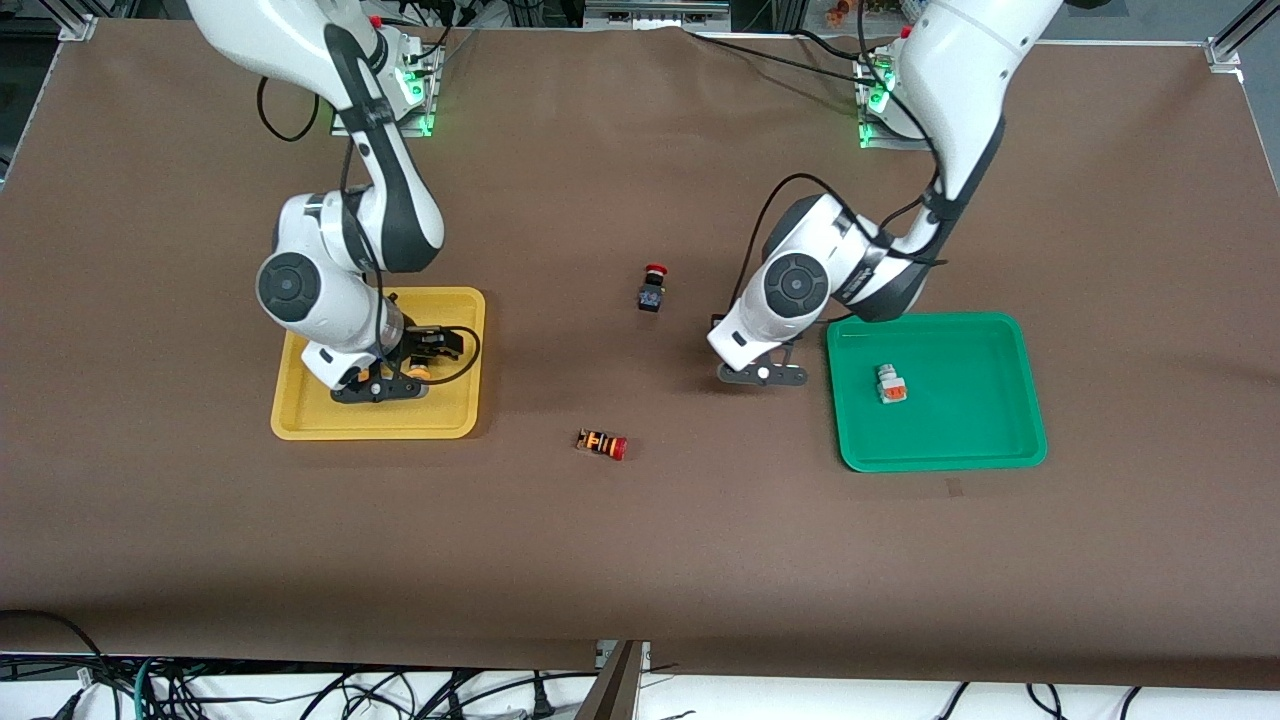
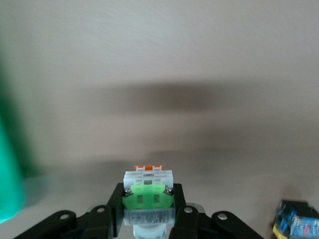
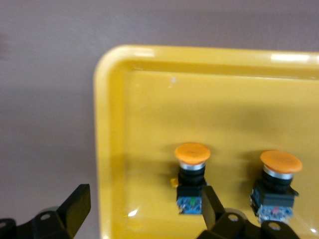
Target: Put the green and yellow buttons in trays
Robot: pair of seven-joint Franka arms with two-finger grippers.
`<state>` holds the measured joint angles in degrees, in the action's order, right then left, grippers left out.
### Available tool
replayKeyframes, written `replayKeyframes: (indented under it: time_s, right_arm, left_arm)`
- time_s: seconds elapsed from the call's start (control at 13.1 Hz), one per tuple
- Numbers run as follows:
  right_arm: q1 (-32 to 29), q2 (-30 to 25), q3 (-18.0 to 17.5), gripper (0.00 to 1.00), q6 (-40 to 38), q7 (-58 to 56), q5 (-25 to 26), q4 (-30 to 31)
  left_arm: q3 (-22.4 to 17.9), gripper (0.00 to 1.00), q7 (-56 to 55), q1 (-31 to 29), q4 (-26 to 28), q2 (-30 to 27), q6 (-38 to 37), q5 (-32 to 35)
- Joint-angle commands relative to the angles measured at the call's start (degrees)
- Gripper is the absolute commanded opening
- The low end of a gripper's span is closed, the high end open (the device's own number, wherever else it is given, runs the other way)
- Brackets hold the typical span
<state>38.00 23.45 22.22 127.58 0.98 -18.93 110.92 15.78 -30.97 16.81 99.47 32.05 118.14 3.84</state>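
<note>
A white button (image 2: 148, 191), light, rigid and smooth, is held by its body in the left hand (image 2: 148, 219). The right hand (image 3: 142, 211) is spread, empty, over the yellow tray (image 3: 114, 149).

The yellow tray (image 3: 209, 94) looked like glossy, smooth plastic with bright highlights along its rim, as did the green tray (image 1: 1000, 450) at the frame's right. The brown table cover (image 1: 640, 560) appeared matt and cloth-like.
</note>
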Motion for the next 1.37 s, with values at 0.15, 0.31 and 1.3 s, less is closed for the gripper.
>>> replayKeyframes:
  time_s: [0.15,0.31,1.3]
  right_arm:
    - [0.5,-12.2,0.6,0.99,-9.0,4.9,6.9,0.6]
    - [0.5,-18.8,0.2,0.99,-13.6,7.3,13.4,0.4]
    - [-28.7,-23.9,-23.1,0.99,-31.1,4.6,16.7,-12.7]
  left_arm:
    - [-1.4,0.01,16.0,-9.9,-6.4,-2.3,-20.1,11.3]
    - [-1.4,0.03,25.7,-17.3,-6.2,-2.0,-18.2,12.4]
    - [1.9,1.0,32.3,-25.2,-9.4,-10.8,-18.5,11.4]
